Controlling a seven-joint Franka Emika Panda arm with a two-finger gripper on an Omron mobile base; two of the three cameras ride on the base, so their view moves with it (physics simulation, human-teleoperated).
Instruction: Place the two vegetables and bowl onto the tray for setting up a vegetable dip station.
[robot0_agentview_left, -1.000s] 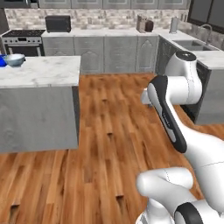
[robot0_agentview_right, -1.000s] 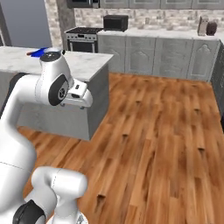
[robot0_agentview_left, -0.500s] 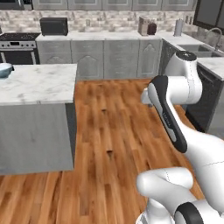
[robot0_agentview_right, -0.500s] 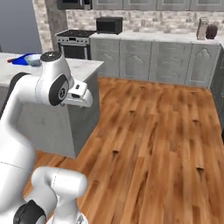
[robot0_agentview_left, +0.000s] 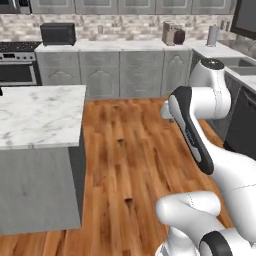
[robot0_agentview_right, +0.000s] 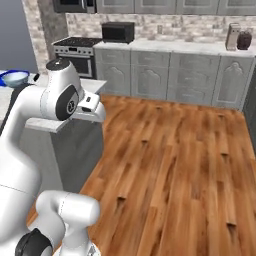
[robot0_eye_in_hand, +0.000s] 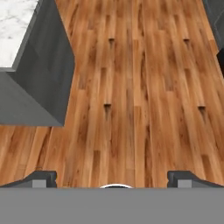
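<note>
One of four seen: bowl (robot0_agentview_right: 16, 77), pale and glossy, beside the blue tray (robot0_agentview_right: 4, 80) at the far left end of the marble island (robot0_agentview_right: 20, 112) in the right base view; only a sliver of tray rim shows.
Vegetables: I cannot see the cucumber or the carrot from where the cameras stand.
Gripper: gripper (robot0_eye_in_hand: 112, 180) has its jaws spread wide and holds nothing; in the hand view its two dark tips sit well apart over bare wood floor (robot0_eye_in_hand: 131, 87).
Arm: folded up over the base, hand pointing down at the floor beside the island, well apart from the bowl.
Bowl handling: likely rigid, fairly light and slippery from the glaze; probably breakable if dropped. I would pinch one wall at the rim, one finger inside and one outside, since the whole bowl looks too broad to span.
Vegetable handling: slim, stiff sticks by the sound of the task, apt to roll; best taken across the middle.
Progress: the bowl looks not yet on the tray, though I cannot be sure.
</note>
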